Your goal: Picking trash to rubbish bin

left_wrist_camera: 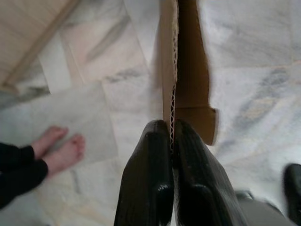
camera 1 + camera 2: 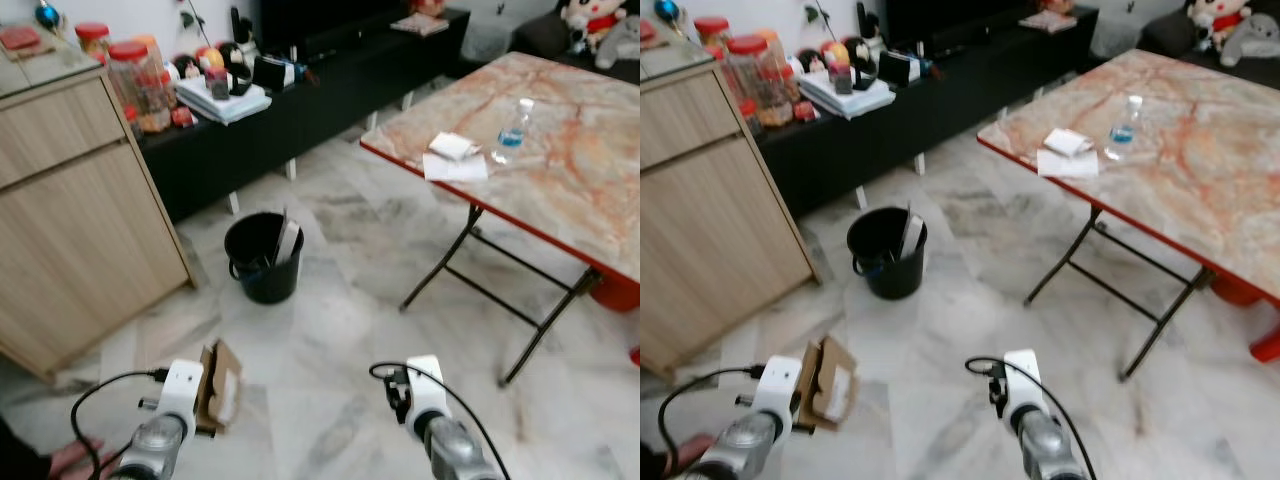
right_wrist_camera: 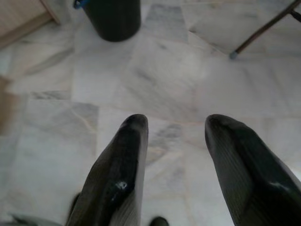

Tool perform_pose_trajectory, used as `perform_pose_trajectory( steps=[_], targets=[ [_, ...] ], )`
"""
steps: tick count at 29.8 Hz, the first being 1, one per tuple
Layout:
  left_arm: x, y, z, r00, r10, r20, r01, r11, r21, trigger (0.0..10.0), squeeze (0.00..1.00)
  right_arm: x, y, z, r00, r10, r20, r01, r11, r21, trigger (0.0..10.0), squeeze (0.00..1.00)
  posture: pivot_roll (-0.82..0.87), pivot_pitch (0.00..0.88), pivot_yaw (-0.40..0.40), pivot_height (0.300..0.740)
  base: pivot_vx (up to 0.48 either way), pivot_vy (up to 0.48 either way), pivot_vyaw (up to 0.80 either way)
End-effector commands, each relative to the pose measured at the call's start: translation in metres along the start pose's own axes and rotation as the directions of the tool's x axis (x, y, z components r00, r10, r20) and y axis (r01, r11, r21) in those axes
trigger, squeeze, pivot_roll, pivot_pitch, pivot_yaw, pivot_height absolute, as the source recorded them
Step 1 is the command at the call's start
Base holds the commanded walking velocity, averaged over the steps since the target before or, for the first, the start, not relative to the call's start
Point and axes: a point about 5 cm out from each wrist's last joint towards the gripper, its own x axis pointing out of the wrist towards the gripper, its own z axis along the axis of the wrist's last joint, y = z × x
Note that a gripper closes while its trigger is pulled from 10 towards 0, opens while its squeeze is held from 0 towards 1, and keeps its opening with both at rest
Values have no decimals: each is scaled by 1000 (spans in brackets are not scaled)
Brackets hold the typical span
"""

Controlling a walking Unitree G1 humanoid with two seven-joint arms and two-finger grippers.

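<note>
The left hand [image 1: 171, 141] grips the cardboard piece [image 1: 186, 70], not yet binned in the black bin [image 2: 263, 256] ahead; the right hand [image 3: 174, 141] is released.

Brown cardboard piece [image 2: 222, 385] held upright, black bin [image 2: 263, 256] ahead

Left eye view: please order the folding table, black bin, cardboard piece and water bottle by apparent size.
1. Folding table
2. Black bin
3. Cardboard piece, nearer the camera, so possibly flattered
4. Water bottle
</note>
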Motion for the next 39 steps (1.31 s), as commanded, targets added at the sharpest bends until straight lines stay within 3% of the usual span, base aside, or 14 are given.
perform_pose_trajectory(
  steps=[1, 25, 32, 35, 39],
  targets=[
    [-1, 10, 0, 1000, 27, -8, -27, 1000, 6, 10000, 0, 1, 5, 4, 1000, 7, 17, -7, 1000, 19, 10000, 0, 144, 113, -13, 740, 352, 0, 0],
    [0, 8, 1, 1000, 28, -8, -28, 1000, -6, 10000, 0, 2, 5, 3, 1000, -1, 5, 1, 1000, 25, 10000, 0, 150, 137, -21, 740, 389, 0, 0],
    [0, 7, 0, 1000, 28, -11, -28, 1000, -8, 10000, 0, -5, -14, -13, 990, -119, -76, 119, 993, 2, 10000, 0, 152, 138, -24, 740, 480, 0, 0],
    [0, 6, -1, 1000, 29, -10, -29, 1000, -12, 10000, 0, -9, -21, -25, 981, -151, -122, 157, 987, 44, 10000, 0, 154, 139, -27, 740, 480, 0, 0],
    [-1, 7, -3, 999, 30, -15, -31, 999, -16, 10000, 0, -10, -17, -27, 983, -134, -124, 136, 991, 15, 10000, 0, 150, 140, -29, 740, 449, 0, 0]
  ],
)
